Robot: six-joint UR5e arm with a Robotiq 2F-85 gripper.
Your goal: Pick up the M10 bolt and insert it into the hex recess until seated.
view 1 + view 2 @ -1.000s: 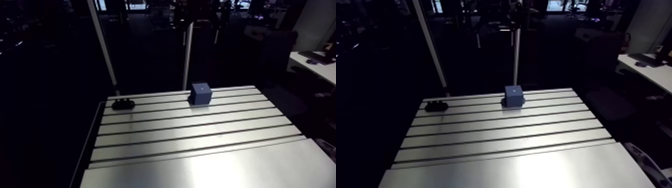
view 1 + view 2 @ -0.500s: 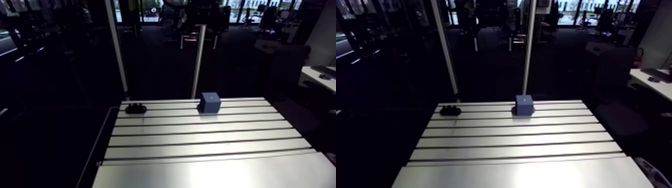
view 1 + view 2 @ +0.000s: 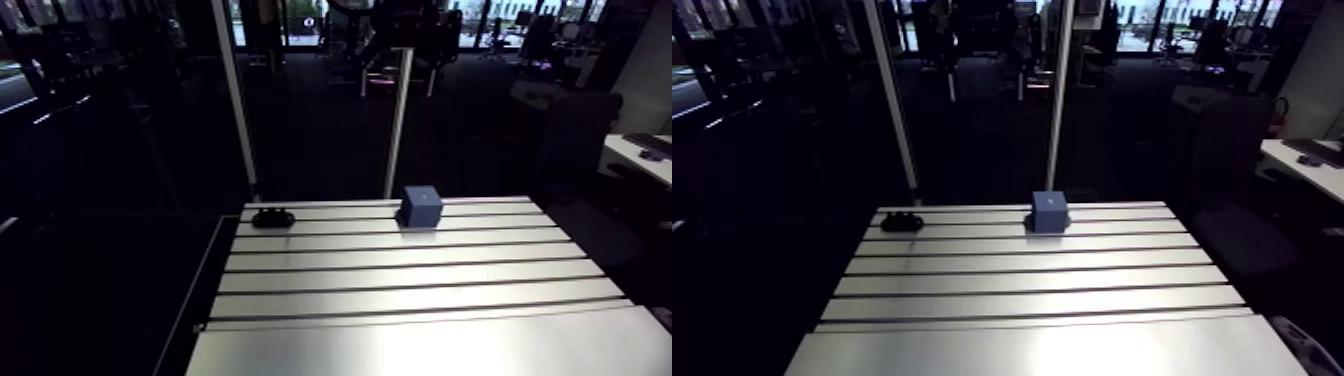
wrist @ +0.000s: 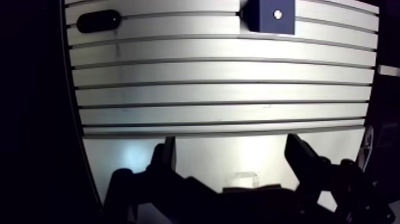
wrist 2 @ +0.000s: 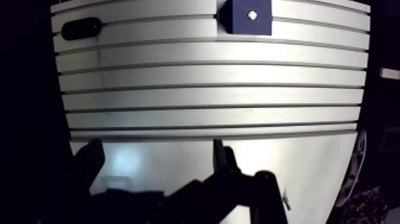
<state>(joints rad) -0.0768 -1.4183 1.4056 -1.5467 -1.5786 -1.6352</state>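
Bolt (image 4: 98, 21) dark, oblong, blue cube (image 4: 271, 16), slotted aluminium table (image 4: 220, 92), fingers (image 4: 166, 158) apart

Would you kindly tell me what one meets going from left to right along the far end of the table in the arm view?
Small black part → blue block, both resting on the slotted table.

dark object (image 3: 272, 217): too dim to identify | blue block (image 4: 269, 16): far side cut off in wrist view
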